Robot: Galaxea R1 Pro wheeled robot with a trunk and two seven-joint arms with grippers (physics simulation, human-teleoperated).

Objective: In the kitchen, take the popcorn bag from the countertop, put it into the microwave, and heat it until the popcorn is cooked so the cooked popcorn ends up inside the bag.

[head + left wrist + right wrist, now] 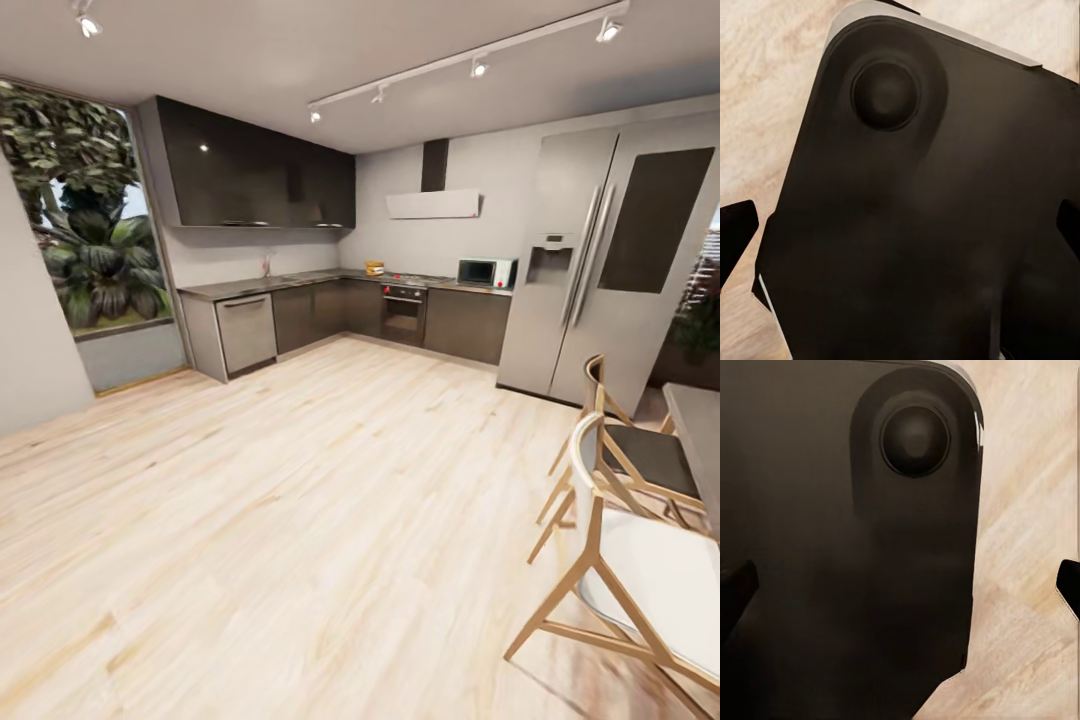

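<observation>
Head view: a pale wooden plank floor (300, 500) is seen stretching to a far L-shaped run of dark cabinets topped by the shiny grey counter (290, 281). The small microwave (487, 271) is set on its far right end, beside a tall steel fridge (600, 260). A small tan object (375, 267), too small to identify, is seen left of the hob. Each wrist view is largely blocked by a dark rounded robot body; fingertips (735, 232) (735, 589) are spread at the frame edges.

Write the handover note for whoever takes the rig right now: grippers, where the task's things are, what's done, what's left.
Left gripper and right gripper: fingers spread wide, empty, above the robot's dark base.
The microwave sits on the far countertop beside the fridge, door apparently shut.
A small tan object left of the hob may be the popcorn bag; too small to tell.
Done: nothing.
Left: drive over, fetch, load, heat.
</observation>
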